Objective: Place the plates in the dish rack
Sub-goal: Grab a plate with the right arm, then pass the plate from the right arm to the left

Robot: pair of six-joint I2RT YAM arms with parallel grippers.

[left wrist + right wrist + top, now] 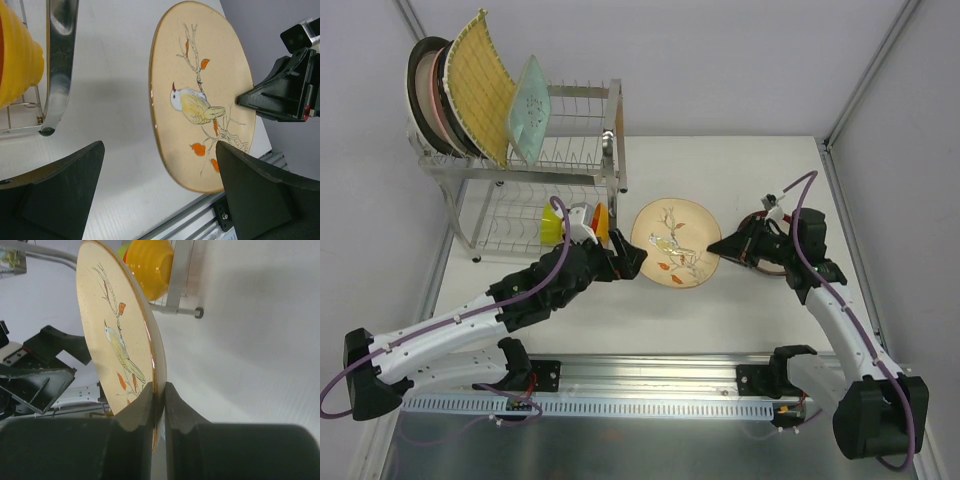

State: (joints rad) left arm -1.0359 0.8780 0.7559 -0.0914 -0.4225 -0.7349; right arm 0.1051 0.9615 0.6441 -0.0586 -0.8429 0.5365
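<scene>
The right gripper [722, 245] pinches the right rim of the beige bird plate [672, 243], which sits over the white table [720, 320] just right of the dish rack [616, 120]. The left gripper [638, 262], fingers spread wide, faces the plate's left edge; other plates [480, 85] stand in the rack's top tier

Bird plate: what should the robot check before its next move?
1. Right claw shut on bird plate, at its rim: ok.
2. Left claw open wide: ok.
3. Left claw holding the plate too: not ok, nothing pinched.
4. Free prongs on the dish rack, top tier: ok.
5. Plate's lower edge clear of the table: cannot tell.
</scene>
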